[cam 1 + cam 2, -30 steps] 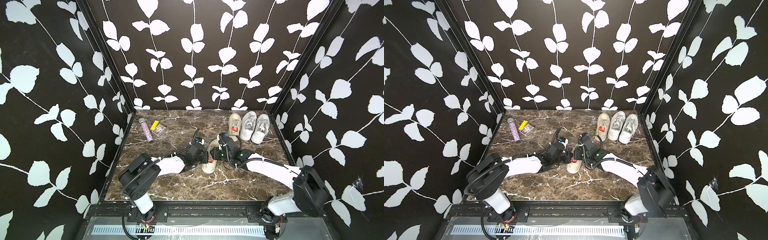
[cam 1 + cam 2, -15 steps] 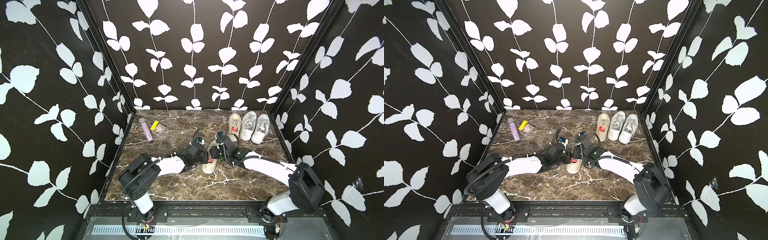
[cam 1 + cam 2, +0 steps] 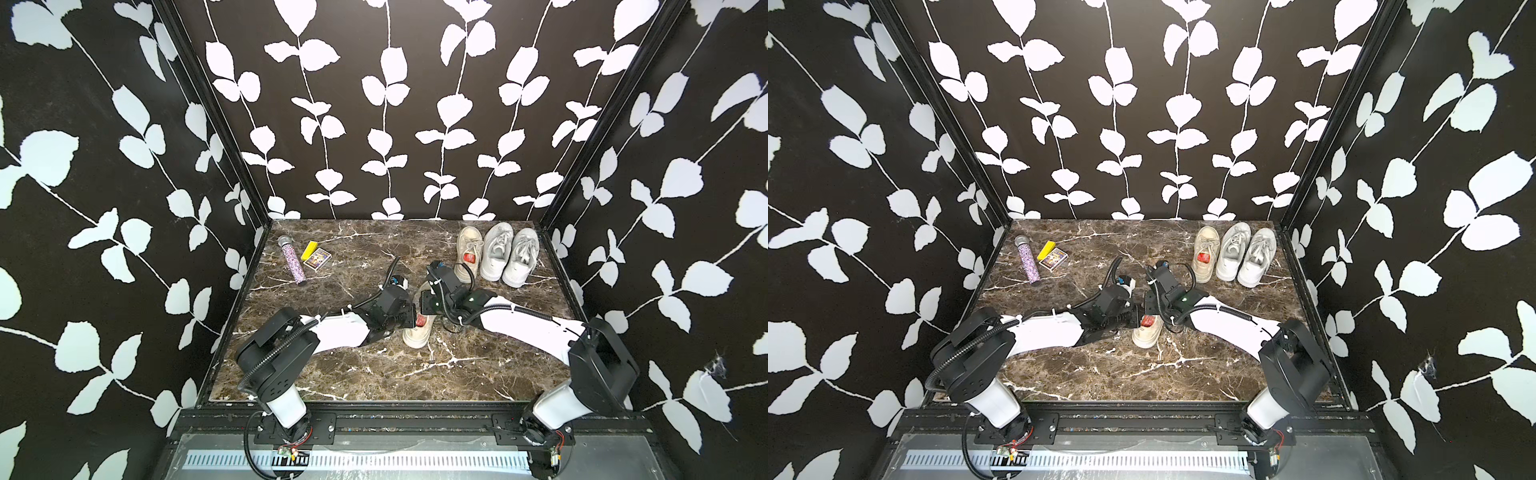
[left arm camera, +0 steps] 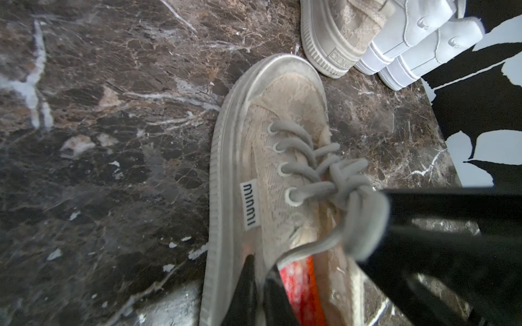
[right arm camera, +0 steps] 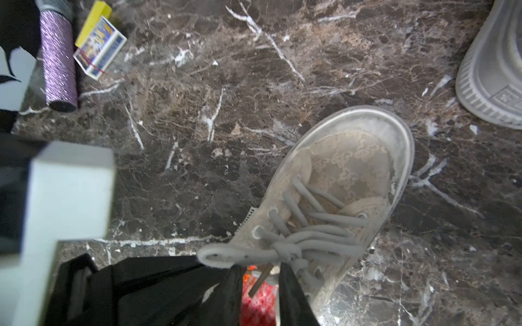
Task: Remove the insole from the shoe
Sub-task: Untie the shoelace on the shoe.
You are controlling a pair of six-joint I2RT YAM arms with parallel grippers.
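insole: red, inside the shoe, showing behind the laces
feel: light, floppy, I'd guess; grab its heel edge
my left pincer: clamped on the shoe's side
my right pincer: open over insole

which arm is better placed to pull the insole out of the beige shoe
Right. The right end effector sits open at the mouth of the shoe, astride the red insole. The left end effector is shut on the shoe's side wall, likely bracing it.
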